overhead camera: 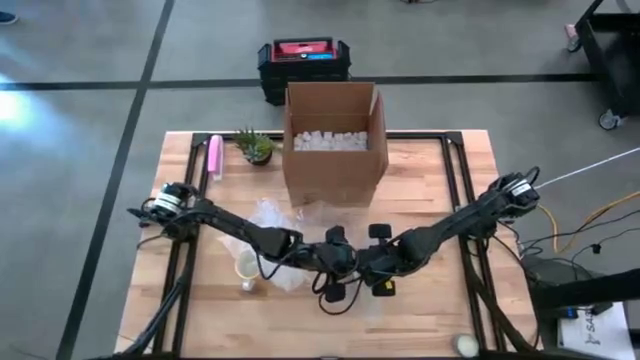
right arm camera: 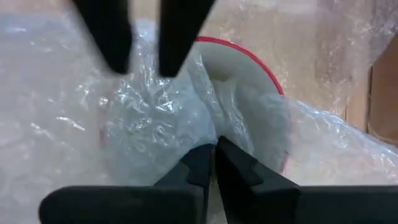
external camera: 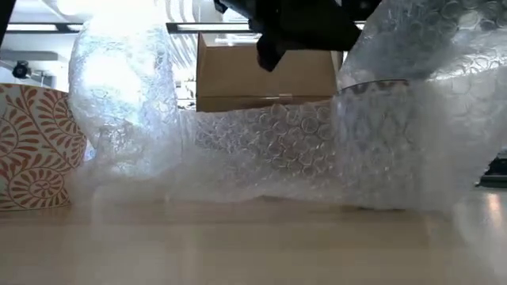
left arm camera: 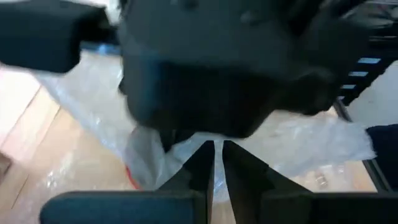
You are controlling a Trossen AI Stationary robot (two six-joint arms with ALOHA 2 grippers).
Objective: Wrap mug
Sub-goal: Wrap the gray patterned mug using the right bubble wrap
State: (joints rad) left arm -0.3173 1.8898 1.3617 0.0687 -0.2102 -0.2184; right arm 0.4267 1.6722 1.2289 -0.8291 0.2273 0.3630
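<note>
Desk: Arms in the high view, where exactly?

Photog: Left gripper (overhead camera: 338, 268) and right gripper (overhead camera: 375, 268) meet nose to nose at the table's (overhead camera: 430, 310) front-centre, over one edge of the wrap (overhead camera: 272, 218). The mug isn't visible from above; arms cover it. Patterned cup (overhead camera: 245, 267) stands left of them, box (overhead camera: 335, 160) behind.

Desk: Low view?

Photog: Mostly wrap across the frame. Cup at the left edge, box in the bkgd, dark gripper parts overhead. Mug shows through the wrap at the right.

Desk: Left wrist?

Photog: Its fingers are nearly together on a pale strip, apparently pinching wrap. The other arm blocks most of the rest; a red sliver shows under the wrap.

Desk: Right wrist?

Photog: Best shot. Mug (right arm camera: 249, 81), white with a red rim, sits just ahead of the tips inside the wrap, mouth turned toward the camera. I'd judge its long axis is approx vertical. Tips are closed on wrap bunched at the mouth. Left gripper faces it from the far side, so both are about equally near.

Desk: Any writing?

Photog: None legible. Red-and-black case (overhead camera: 304, 55) behind the table has a label, too small to read.
</note>
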